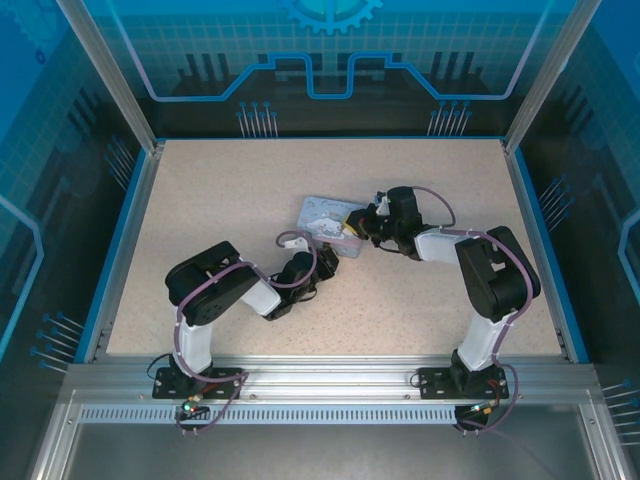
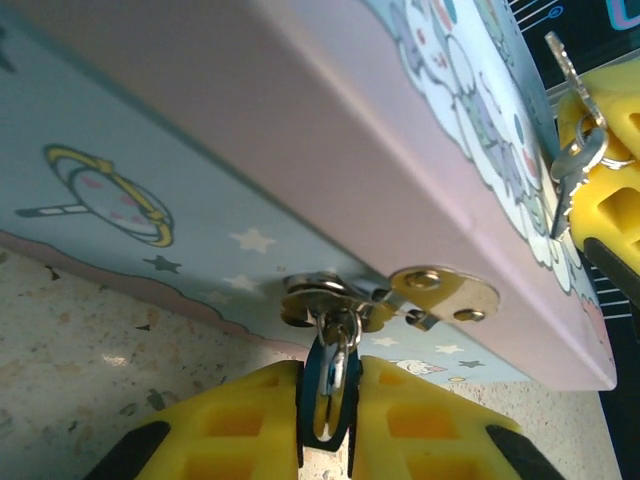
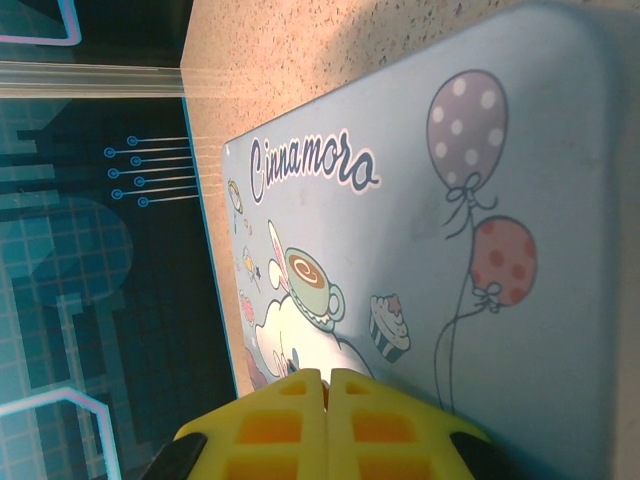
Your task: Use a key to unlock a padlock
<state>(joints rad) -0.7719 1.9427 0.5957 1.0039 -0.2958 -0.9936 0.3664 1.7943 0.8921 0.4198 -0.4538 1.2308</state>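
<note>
The pale lavender tin (image 1: 325,213) lies mid-table, its lid drawing facing the right wrist view (image 3: 430,230). The tiny dark blue padlock (image 2: 322,395) hangs by its silvery shackle from the tin's metal hasp (image 2: 440,292). My left gripper (image 2: 330,375) is shut on the padlock body at the tin's front side (image 1: 325,260). My right gripper (image 1: 362,228) is at the tin's right edge, yellow fingers (image 2: 610,200) pressed together. The small silvery key (image 2: 568,165) sticks out of them on a ring. From the right wrist the gripper (image 3: 327,378) hides the key.
The speckled beige table (image 1: 230,200) is walled by blue panels and an aluminium frame. Both arms reach in from the near edge and meet at the tin, leaving free room to the left, right and back.
</note>
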